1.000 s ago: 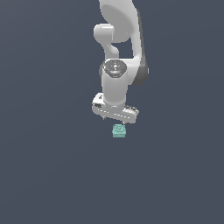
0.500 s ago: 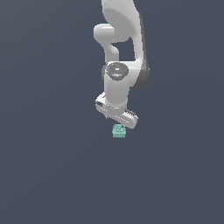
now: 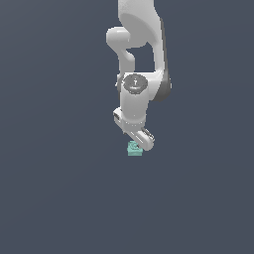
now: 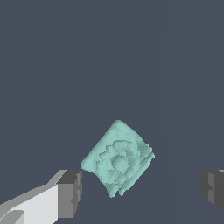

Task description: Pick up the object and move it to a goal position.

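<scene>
The object (image 3: 134, 149) is a small pale teal-green block resting on the dark floor, directly under the white arm's hand. In the wrist view the object (image 4: 117, 159) shows a raised circular relief on its top and lies turned diagonally between the two grey fingertips (image 4: 70, 194). My gripper (image 4: 142, 189) is open, with a finger on each side of the block and a gap on both sides. In the exterior view the gripper (image 3: 137, 140) hangs just above the block, its fingers mostly hidden behind the hand.
The white arm (image 3: 139, 54) rises from the hand to the frame's upper edge. The ground is a plain dark grey-blue surface (image 3: 59, 188) all around.
The hand has rotated about its vertical axis and dropped slightly toward the block. The block has stayed in place.
</scene>
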